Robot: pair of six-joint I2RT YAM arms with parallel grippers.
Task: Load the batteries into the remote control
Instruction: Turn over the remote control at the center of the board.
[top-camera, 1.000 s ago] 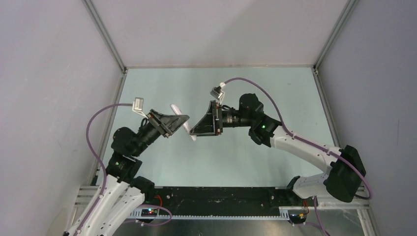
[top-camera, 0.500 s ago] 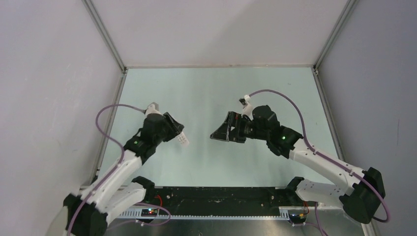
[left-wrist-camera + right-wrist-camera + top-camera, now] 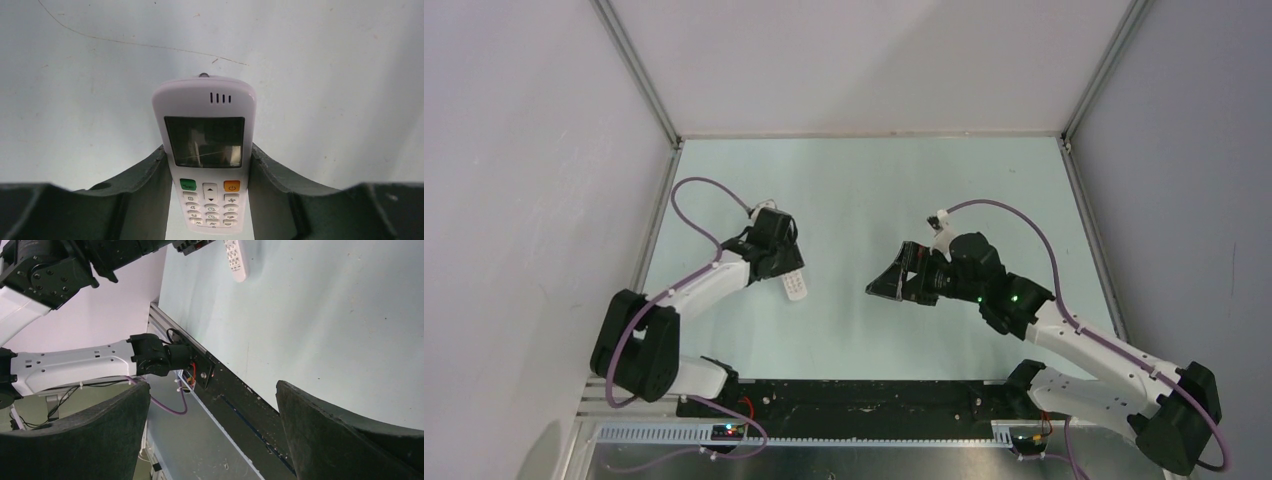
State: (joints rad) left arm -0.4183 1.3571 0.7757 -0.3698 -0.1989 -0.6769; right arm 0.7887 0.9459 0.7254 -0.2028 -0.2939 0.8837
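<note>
**Remote held face-up at left; right gripper free**

My left gripper (image 3: 209,165) is clamped on the long sides of the remote control (image 3: 205,125). The screen and buttons face the wrist. The remote sits low over the table (image 3: 874,190) at the left; I cannot tell whether it touches. I judge I am lowering it to set it down on the table, and its back is hidden. The right gripper (image 3: 212,385) hangs near the middle, jaws wide apart and empty. No batteries show in any view.
</note>
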